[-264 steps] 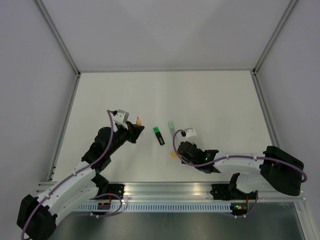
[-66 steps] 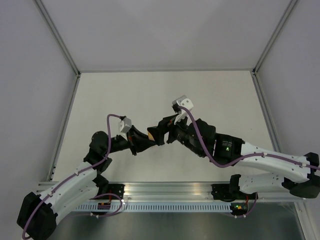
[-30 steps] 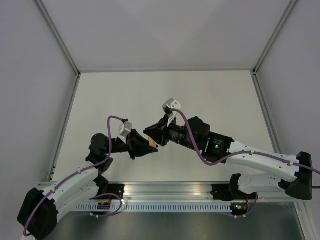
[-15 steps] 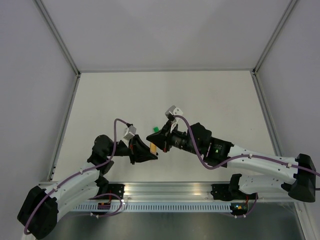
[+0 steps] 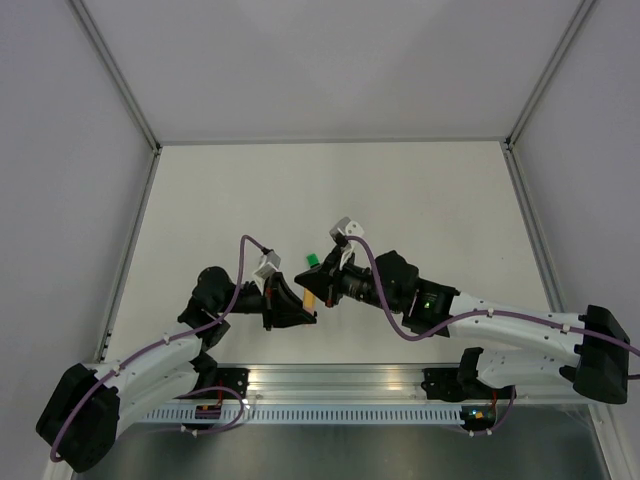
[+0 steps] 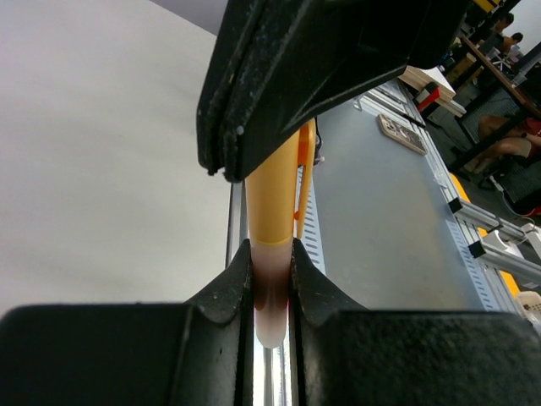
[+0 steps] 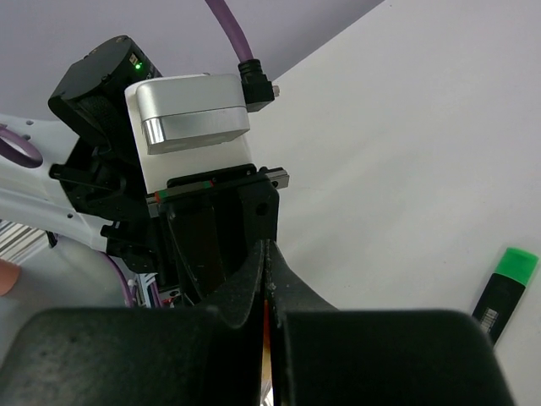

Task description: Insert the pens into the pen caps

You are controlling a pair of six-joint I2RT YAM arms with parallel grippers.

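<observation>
Pen (image 6: 270, 292) pale pink barrel, orange-yellow cap (image 6: 272, 194) fitted on, w/ clip

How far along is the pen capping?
Done, seemingly: orange cap sits on the pink pen. In hand: left gripper clamps the pen, right gripper is empty, shut at the cap. Left: black pen lies untouched on the table; its green cap is on.

Both your arms reach inward, well above the table (image 5: 430, 200) near its front edge, wrists facing each other. Left gripper (image 5: 303, 308): jaws clamped on the pink-orange pen (image 6: 269, 292). Right gripper (image 5: 320, 290): jaws fully closed, tips at the pen's cap.
</observation>
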